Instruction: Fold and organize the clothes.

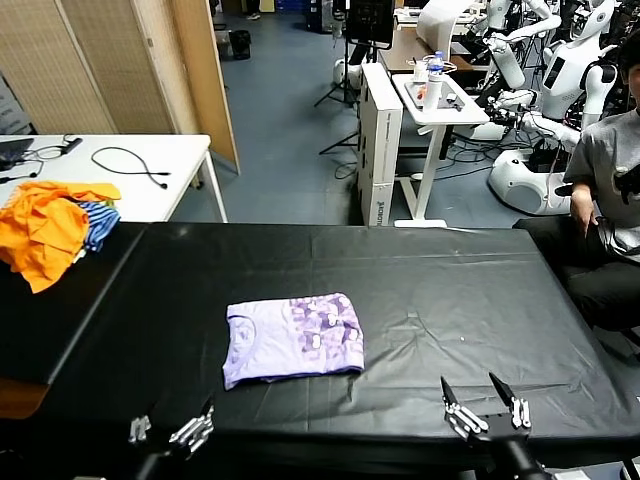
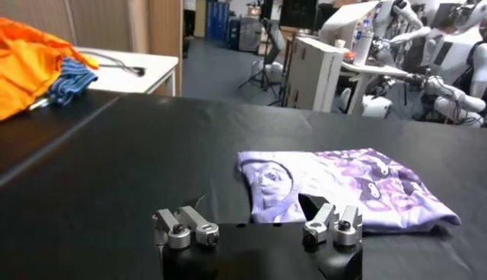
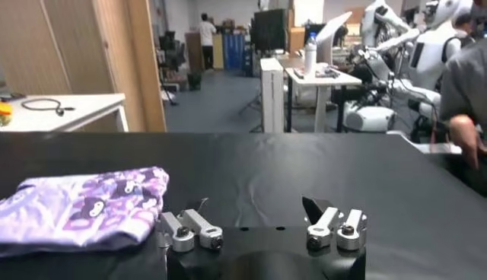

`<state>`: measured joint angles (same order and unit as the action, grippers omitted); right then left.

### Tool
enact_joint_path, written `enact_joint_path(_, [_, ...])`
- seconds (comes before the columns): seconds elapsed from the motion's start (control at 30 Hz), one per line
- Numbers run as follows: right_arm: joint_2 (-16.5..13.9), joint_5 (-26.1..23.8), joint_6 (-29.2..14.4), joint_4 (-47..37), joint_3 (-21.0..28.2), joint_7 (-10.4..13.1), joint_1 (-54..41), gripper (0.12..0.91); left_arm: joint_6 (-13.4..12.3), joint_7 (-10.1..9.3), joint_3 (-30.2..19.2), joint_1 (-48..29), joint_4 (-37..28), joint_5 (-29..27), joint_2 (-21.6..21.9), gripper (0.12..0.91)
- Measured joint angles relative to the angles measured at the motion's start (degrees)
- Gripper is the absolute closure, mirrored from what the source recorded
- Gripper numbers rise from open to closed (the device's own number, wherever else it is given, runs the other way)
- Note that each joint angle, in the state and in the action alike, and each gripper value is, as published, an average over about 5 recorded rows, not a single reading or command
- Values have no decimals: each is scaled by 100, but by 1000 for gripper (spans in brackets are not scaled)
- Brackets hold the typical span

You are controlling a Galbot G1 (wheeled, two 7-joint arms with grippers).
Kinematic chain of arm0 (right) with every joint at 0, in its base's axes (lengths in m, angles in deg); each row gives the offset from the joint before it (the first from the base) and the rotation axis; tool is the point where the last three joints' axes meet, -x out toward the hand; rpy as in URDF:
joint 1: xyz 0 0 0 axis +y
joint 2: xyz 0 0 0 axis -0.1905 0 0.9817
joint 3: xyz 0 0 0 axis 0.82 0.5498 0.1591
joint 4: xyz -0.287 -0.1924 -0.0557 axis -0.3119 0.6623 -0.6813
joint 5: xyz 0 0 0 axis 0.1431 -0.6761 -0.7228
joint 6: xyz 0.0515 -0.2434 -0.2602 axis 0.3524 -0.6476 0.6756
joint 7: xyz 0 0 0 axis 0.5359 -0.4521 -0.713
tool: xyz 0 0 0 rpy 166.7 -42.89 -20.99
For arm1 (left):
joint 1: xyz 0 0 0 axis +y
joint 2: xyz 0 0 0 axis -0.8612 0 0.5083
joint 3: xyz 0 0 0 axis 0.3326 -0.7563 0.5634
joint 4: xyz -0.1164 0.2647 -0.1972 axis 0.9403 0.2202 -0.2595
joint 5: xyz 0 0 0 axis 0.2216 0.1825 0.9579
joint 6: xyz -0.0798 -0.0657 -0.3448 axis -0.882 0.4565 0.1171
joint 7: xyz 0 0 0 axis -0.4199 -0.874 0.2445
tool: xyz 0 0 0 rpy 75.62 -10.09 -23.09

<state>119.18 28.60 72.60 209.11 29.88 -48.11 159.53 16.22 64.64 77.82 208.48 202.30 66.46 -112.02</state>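
Note:
The clothes, a pale lavender T-shirt (image 1: 293, 338), lie folded into a compact rectangle on the black table (image 1: 430, 280), the purple-and-white print facing up on its right half. In the left wrist view the T-shirt (image 2: 342, 186) rests just beyond my open left gripper (image 2: 255, 209). The right wrist view has the T-shirt (image 3: 84, 205) off to one side of my open right gripper (image 3: 255, 209). Both grippers hover at the table's near edge: left gripper (image 1: 172, 420) below the shirt's left corner, right gripper (image 1: 480, 395) well to its right. Nothing is between either pair of fingers.
A heap of bright orange garments (image 1: 45, 225) with a blue-striped cloth (image 1: 98, 222) sits at the table's far left corner. A white desk (image 1: 150, 165) with cables stands behind it. A seated person (image 1: 605, 190) is at the right, with other robots and carts behind.

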Motion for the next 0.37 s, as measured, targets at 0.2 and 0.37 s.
enact_joint_path(0.2, [10,0,241,54,-17,32,94,118,12,25,-3,-7,-64,3,-7,123])
enact_joint_path(0.37, [25,25,274,35,-69,30,157,118,11,62,0,-4,-97,-7,-10,123])
